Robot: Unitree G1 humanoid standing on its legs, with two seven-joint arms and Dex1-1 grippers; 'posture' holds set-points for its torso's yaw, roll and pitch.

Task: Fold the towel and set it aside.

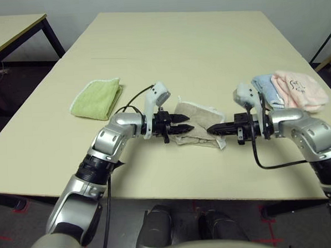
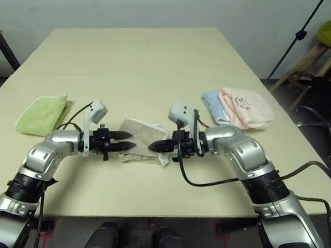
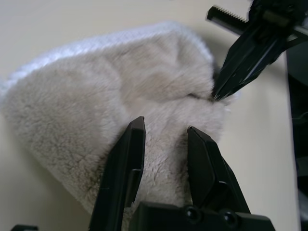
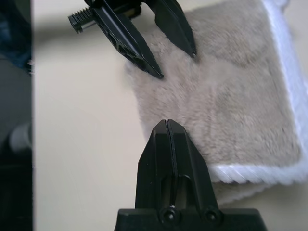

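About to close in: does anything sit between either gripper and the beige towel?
Nothing visible does. The left gripper and right gripper both sit at the towel edges; the green cloth and blue-pink cloths lie aside.

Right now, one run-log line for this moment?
towel: folded, on table | left gripper: open at towel | right gripper: shut, empty

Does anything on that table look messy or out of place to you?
Only a little. The beige towel between the left gripper and right gripper lies folded but askew, one white-edged corner poking out toward the near edge. The green towel and the blue cloth and pink cloth sit neatly folded. Nothing is spilled or damaged.
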